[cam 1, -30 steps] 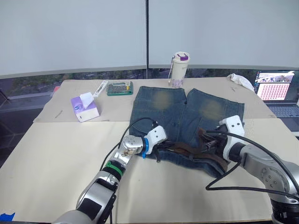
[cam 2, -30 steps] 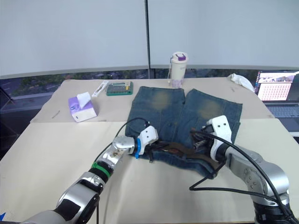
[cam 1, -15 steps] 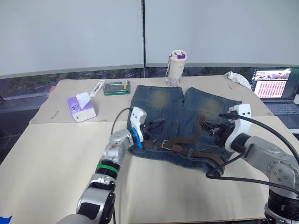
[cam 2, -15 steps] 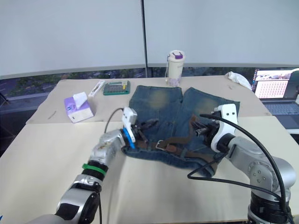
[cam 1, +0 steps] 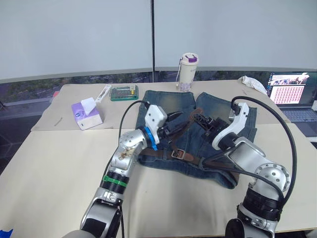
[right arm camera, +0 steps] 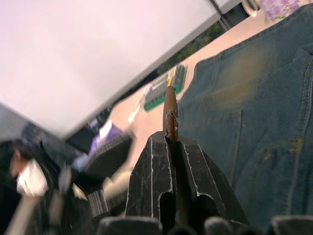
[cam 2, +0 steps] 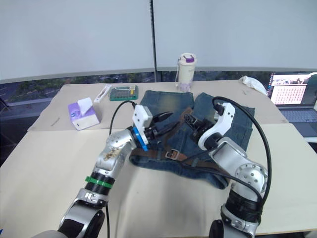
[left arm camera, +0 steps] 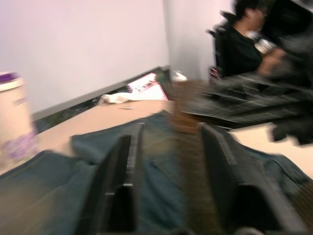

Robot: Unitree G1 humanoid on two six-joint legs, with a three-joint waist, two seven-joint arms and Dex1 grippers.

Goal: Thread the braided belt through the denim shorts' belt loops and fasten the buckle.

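- We see the faded blue denim shorts (cam 1: 198, 130) lying flat on the beige desk (cam 1: 59, 163).
- Our right tool (right arm camera: 172, 147) is clamped on the dark brown braided belt (cam 1: 190, 157), which crosses the waistband with its silver buckle (cam 1: 177, 154).
- Our left tool (left arm camera: 168, 161) has its fingers apart above the shorts.

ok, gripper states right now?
Left gripper: open, belt running between its fingers.
Right gripper: shut on the belt's tip.
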